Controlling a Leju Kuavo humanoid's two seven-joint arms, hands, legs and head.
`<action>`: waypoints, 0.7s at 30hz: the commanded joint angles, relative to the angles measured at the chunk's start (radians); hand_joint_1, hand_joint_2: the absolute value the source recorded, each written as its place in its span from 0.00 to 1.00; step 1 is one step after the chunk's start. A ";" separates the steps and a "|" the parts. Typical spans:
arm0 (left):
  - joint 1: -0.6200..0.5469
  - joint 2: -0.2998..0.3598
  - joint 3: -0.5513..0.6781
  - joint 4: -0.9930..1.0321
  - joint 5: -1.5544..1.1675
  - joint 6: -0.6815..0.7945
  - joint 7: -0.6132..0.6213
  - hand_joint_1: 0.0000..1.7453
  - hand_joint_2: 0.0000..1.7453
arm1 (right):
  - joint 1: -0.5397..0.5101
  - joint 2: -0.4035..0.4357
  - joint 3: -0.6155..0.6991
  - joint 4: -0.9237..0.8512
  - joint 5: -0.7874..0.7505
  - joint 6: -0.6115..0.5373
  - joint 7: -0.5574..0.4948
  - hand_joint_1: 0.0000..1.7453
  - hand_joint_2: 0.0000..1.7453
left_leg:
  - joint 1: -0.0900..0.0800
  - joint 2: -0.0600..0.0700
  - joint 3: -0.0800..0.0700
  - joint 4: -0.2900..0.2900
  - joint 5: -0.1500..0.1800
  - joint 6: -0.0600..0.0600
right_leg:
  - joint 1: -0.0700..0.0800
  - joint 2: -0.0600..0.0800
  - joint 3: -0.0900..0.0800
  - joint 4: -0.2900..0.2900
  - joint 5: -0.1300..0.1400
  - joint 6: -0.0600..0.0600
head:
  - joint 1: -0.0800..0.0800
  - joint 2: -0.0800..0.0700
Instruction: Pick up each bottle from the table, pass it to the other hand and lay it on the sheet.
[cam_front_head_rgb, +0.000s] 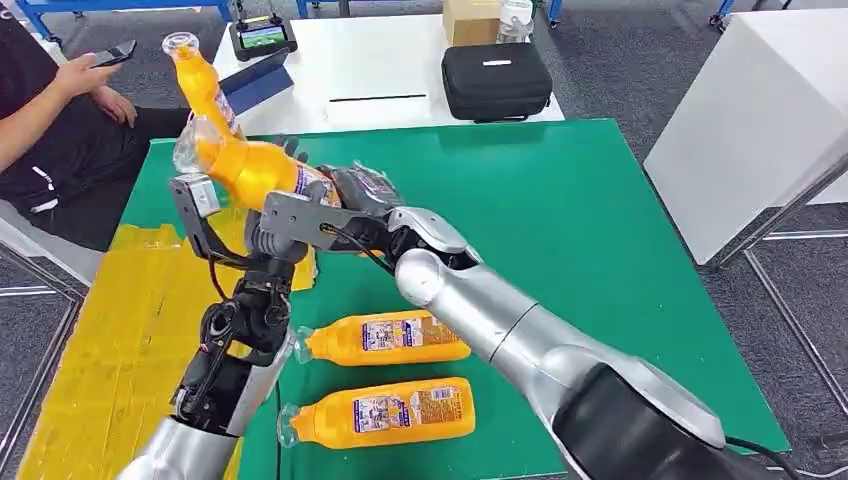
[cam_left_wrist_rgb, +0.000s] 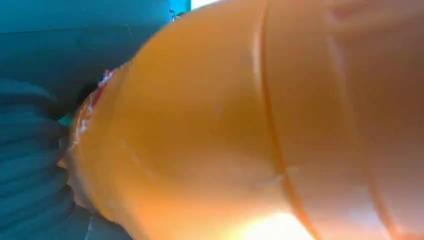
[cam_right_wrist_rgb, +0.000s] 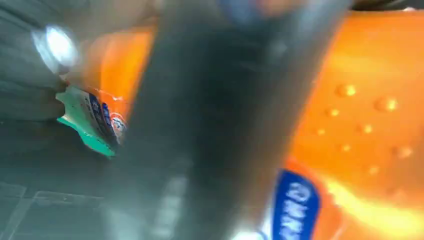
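Bottles of orange drink are the business here: two clear plastic ones lie on their sides on the green counter (cam_front_head_rgb: 620, 200), the nearer bottle (cam_front_head_rgb: 385, 411) and the farther bottle (cam_front_head_rgb: 385, 339) side by side, caps toward the yellow sheet (cam_front_head_rgb: 110, 340) spread along the counter's left part. Their labels carry blue and white panels, but the print is too small to read. Above the counter, both silver arms meet around a third orange bottle (cam_front_head_rgb: 250, 168), held tilted in the air with its neck toward the sheet side. The right hand (cam_front_head_rgb: 345, 215) has its fingers wrapped about the labelled body. The left hand (cam_front_head_rgb: 215, 215) is up against the same bottle, though whether its fingers are closed on it I cannot tell. The right wrist view shows blue label lettering, blurred past reading. A fourth orange bottle (cam_front_head_rgb: 200, 85) shows tilted behind. A person's hand (cam_front_head_rgb: 85, 72) holds a phone beside a white table (cam_front_head_rgb: 380, 60) bearing a black case (cam_front_head_rgb: 497, 80).
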 joint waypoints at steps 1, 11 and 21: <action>-0.132 -0.032 -0.127 -0.042 0.039 -0.067 0.006 1.00 1.00 | 0.101 0.056 0.164 0.017 -0.009 -0.004 -0.038 1.00 1.00 | 0.002 -0.006 0.006 0.001 -0.003 -0.001 | 0.002 -0.007 0.009 0.000 -0.005 -0.001 | 0.000 0.000; -0.107 -0.006 -0.101 -0.095 0.039 -0.049 -0.023 1.00 1.00 | 0.108 0.056 0.122 0.054 0.048 -0.015 -0.041 1.00 1.00 | 0.002 -0.004 0.002 0.000 -0.001 -0.001 | 0.002 -0.004 0.004 -0.001 -0.002 -0.001 | 0.000 0.000; -0.087 0.095 0.010 -0.212 -0.132 0.025 -0.056 1.00 1.00 | 0.134 -0.001 -0.054 0.119 0.218 0.011 -0.090 0.00 0.00 | 0.002 -0.003 0.002 0.000 0.000 -0.001 | 0.002 -0.003 0.003 -0.001 -0.001 -0.001 | 0.000 0.000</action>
